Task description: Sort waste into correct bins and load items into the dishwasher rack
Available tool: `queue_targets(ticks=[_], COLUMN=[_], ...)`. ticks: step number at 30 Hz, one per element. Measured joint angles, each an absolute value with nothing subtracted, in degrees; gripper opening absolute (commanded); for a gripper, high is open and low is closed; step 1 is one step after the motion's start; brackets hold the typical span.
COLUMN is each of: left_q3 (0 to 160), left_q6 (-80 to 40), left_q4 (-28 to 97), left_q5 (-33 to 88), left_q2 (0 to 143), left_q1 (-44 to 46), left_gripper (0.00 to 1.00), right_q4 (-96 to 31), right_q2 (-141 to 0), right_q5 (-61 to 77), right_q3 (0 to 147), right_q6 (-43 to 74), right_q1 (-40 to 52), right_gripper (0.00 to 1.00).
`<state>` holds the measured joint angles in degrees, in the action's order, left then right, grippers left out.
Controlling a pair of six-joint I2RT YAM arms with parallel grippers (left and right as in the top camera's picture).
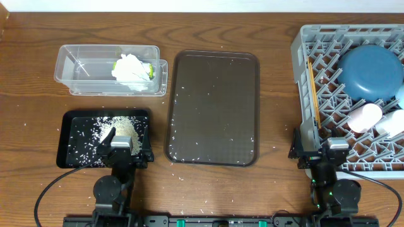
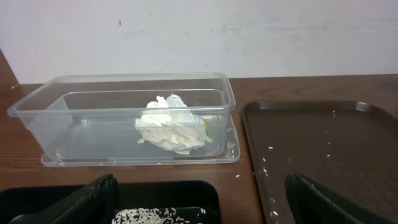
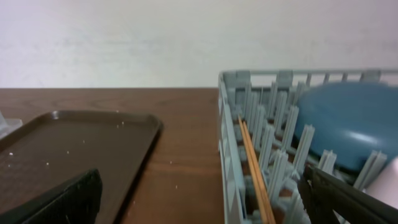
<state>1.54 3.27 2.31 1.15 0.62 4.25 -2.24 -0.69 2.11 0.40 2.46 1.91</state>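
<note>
The left gripper [image 1: 124, 144] has its jaws wide apart and empty over the black tray's [image 1: 69, 117] near edge, by heaped rice [image 1: 120, 129]. The right gripper [image 1: 325, 149], likewise apart and empty, is at the rack's [image 1: 303, 38] near-left corner. The tissue [image 1: 130, 68] and wrapper [image 1: 116, 64], its print too small to read, lie in the tub [image 1: 63, 60]. The dish [image 1: 372, 69], cups [image 1: 366, 116] and chopsticks [image 1: 312, 88] sit in the rack. Open surface [image 1: 274, 94] separates the brown tray [image 1: 214, 107] from the rack.

Even, soft lighting; wrist views slightly blurred

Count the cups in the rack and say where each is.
2. One white cup lies in the dishwasher rack below the dark-blue dish; the other white cup lies just beside it, at the picture's edge. Others could be hidden beyond it.
</note>
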Motion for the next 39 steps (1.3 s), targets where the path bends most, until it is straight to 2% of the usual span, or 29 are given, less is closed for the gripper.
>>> queue_targets(ticks=[39], left_q3=[1.5], left_q6=[3.3], left_q4=[2.3], left_q5=[1.1], left_q2=[0.6], left_q1=[4.3], left_gripper=[0.88], right_q4=[-3.8], right_q2=[-0.7], right_q5=[3.0], right_q3=[0.4], right_q6=[-0.3], right_q1=[1.9], right_gripper=[0.99])
